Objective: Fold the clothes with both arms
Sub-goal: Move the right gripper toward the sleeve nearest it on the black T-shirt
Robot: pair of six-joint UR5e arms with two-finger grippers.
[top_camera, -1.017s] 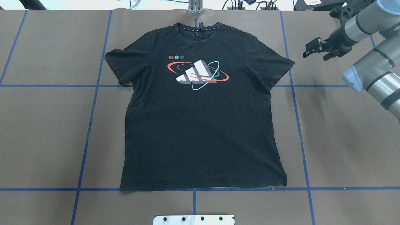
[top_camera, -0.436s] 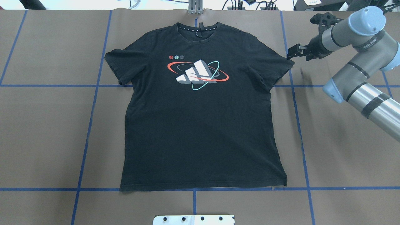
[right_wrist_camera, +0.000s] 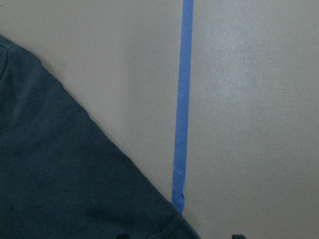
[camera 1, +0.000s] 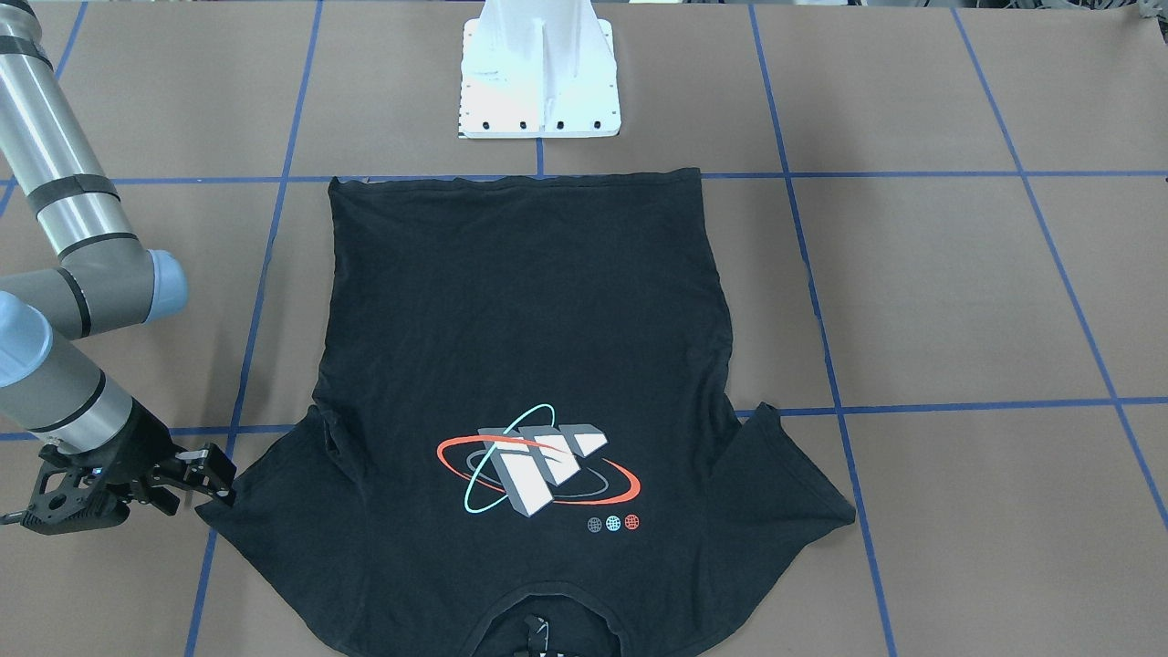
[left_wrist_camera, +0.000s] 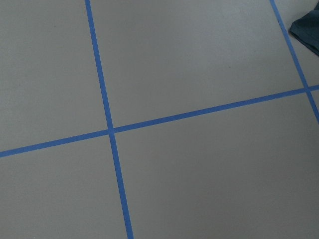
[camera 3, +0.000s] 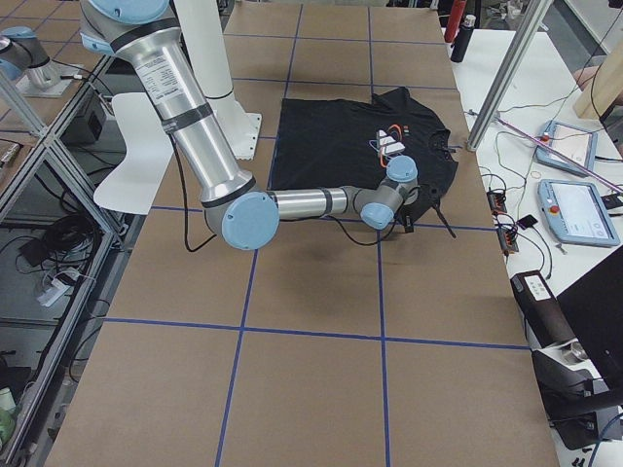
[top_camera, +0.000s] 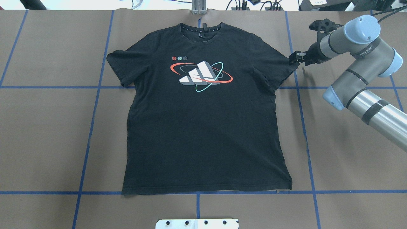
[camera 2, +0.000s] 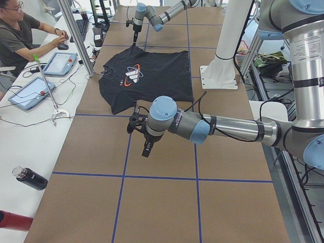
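Shirt [top_camera: 203,127] lies flat mid-table [top_camera: 47,143], logo up, collar toward the edge opposite the robot. Right jaws are spread at the sleeve [top_camera: 283,66] tip; left jaws, can't tell. Risk imo: they nip just 1 layer or slip off the tip, and the shirt drags into wrinkles.

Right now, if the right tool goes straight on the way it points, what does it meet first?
Probably the near sleeve tip of the T-shirt; height of the right tool is unclear.

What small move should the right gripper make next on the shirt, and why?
Probably ease the right gripper down and shut it on the sleeve tip: it sits open right at that tip, and the T-shirt lies flat, unfolded, with nothing gripped yet.
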